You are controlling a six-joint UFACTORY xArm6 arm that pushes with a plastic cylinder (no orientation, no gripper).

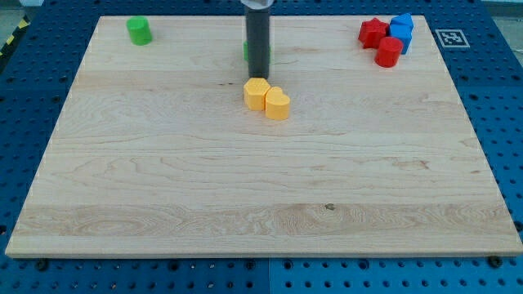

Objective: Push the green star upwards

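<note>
Item: wooden surface (163, 180), pale board on a blue perforated base.

Landmark: yellow hexagonal block (256, 93), near the upper centre of the surface.

- Yellow heart-shaped block (277, 104): touching the landmark on its lower right side.
- Rod, dark and upright: descends from the view's top; my tip (258, 76) ends just above the landmark, very close to its upper edge, contact not determinable.
- Green star (246, 51): directly above the landmark, behind the rod, which hides most of it; only thin green slivers show at the rod's edges, so shape cannot be confirmed.
- Green cylinder (139, 30): far to the upper left of the landmark, near the surface's top left corner.
- Red block (373, 32), blue blocks (400, 29) and red cylinder (389, 51): clustered together well to the upper right of the landmark, touching one another.

Claw: none fitted; the arm ends in the rod alone, so no state can be told.
</note>
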